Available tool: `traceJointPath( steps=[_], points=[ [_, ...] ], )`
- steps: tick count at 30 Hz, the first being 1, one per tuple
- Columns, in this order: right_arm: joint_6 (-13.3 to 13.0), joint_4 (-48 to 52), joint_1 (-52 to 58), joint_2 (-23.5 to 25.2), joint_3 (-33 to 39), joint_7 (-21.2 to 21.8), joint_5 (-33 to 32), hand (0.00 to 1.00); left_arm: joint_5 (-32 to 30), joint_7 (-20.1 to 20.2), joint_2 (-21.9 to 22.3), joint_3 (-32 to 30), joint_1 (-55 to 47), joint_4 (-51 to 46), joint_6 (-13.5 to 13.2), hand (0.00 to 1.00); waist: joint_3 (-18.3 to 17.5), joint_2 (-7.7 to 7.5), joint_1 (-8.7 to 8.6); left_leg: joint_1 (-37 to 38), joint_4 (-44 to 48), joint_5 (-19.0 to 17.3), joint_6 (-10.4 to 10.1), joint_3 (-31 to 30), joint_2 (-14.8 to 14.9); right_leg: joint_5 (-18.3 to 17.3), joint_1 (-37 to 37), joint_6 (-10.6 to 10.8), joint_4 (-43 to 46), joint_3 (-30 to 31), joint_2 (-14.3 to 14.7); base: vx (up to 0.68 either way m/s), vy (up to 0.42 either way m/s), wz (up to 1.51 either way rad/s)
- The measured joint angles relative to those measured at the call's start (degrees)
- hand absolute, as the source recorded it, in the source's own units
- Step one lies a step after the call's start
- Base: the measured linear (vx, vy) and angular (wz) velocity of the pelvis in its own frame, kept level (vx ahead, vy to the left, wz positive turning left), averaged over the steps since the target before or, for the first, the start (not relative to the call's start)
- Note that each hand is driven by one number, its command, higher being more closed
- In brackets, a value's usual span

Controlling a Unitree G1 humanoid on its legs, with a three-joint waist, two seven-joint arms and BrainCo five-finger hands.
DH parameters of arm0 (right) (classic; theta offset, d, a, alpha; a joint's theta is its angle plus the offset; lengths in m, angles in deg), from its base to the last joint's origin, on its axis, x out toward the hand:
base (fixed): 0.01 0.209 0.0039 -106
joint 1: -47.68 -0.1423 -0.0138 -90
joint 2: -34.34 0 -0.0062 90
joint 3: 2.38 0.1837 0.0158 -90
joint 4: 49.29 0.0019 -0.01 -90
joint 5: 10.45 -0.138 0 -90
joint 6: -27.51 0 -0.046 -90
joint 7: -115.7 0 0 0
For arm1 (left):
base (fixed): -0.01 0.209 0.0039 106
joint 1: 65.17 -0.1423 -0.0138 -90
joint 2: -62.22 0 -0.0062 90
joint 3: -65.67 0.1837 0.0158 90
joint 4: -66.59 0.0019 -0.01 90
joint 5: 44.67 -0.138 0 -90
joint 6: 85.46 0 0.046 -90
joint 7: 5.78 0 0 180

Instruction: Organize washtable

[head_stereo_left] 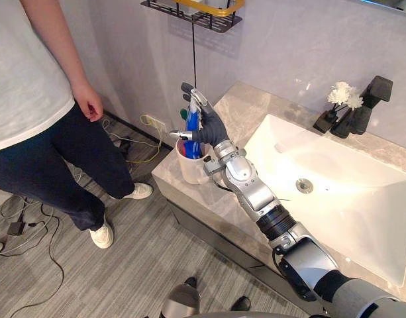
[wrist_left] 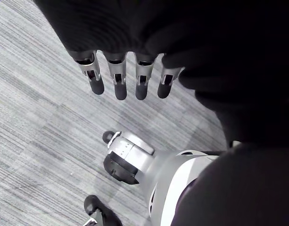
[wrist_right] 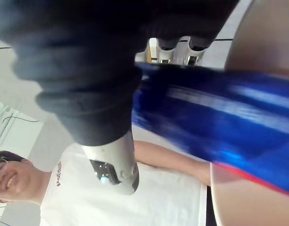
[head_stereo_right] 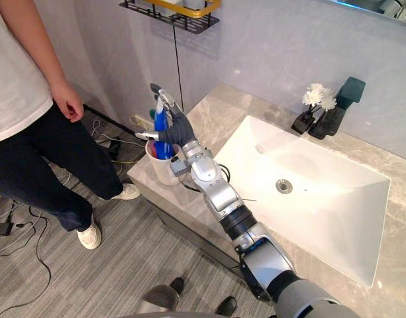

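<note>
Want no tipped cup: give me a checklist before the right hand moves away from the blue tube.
1. Right hand open beside blue tube: ok.
2. Tube's lower end inside white cup: ok.
3. Cup upright on countertop: ok.
4. Cup well back from the corner: not ok, near the edge.
5. Person clear of the hand: ok, though close.
6. Left hand free: ok, open over the floor.

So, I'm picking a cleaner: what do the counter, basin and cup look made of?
Counter: polished stone or a stone look-alike, grey-beige with pale veins and a soft sheen.
Basin: glossy white, probably ceramic, with bright reflections.
Cup: plain matte white, plastic or ceramic; the look leaves that open.
</note>
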Motion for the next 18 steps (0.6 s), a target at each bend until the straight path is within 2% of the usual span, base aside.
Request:
traceJointPath(
  steps=[11,18],
  points=[
    [0.0,0.8,1.2,0.0,0.2,0.2,0.0,0.0,0.0,0.0,0.0,0.0,0.0,0.0,0.3,0.0,0.0,-0.03,-0.16,0.3,-0.1,0.0,0.0,0.4,0.0,0.1,0.1,-0.1,0.0,0.5,0.0,0.0,0.001,-0.01],
    [-0.1,7.1,2.7,-1.2,1.1,1.4,-0.1,0.0,0.0,0.0,0.0,-0.2,-0.1,0.1,0.7,0.0,-0.1,-0.12,-0.86,1.1,-0.4,0.0,0.0,1.5,0.1,0.3,0.3,-0.2,0.0,1.5,0.0,0.0,0.042,-0.08]
  ],
)
